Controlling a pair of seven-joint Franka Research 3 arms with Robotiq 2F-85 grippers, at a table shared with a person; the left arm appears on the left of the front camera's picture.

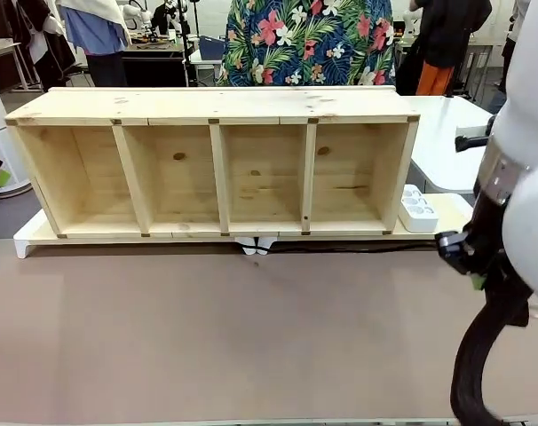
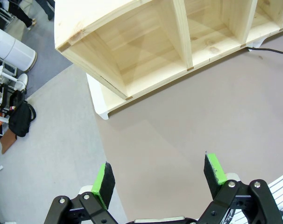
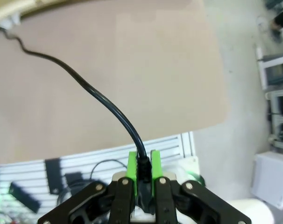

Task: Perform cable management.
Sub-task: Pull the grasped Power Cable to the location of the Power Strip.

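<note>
Brown bench point(image 1: 207, 328), shelf point(image 1: 216, 105) set along far edge. Cable point(image 3: 92, 92) is clamped in right gripper point(image 3: 144, 158); left gripper point(image 2: 158, 163) is held spread, empty.

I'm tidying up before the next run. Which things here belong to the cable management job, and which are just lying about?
In the job: black cable, clamped in the shut right gripper; white power strip.

Just lying about: wooden shelf; the open left gripper holds nothing above the table.
</note>
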